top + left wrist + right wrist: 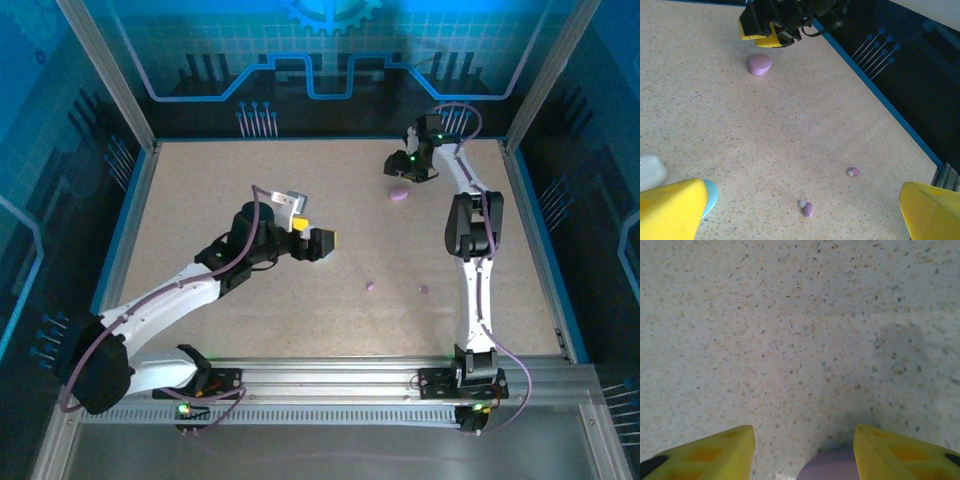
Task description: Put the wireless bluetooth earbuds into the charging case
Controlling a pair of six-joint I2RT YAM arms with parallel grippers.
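Note:
Two light purple earbuds (370,286) (424,290) lie apart on the speckled table right of centre. In the left wrist view the nearer earbud (807,208) and the farther earbud (853,172) lie on the table between the jaws. My left gripper (322,243) (803,189) hovers open to their left, holding nothing. The closed purple charging case (399,195) (759,64) rests at the back right. My right gripper (407,168) (804,434) stands open just over it. The case's edge (832,467) shows low between the yellow fingers, close to the right one.
A white case (650,171) and a teal case (711,196) peek out beside my left finger (672,212). A blue rim (530,220) bounds the table on the right, and metal rails (350,375) run along the near edge.

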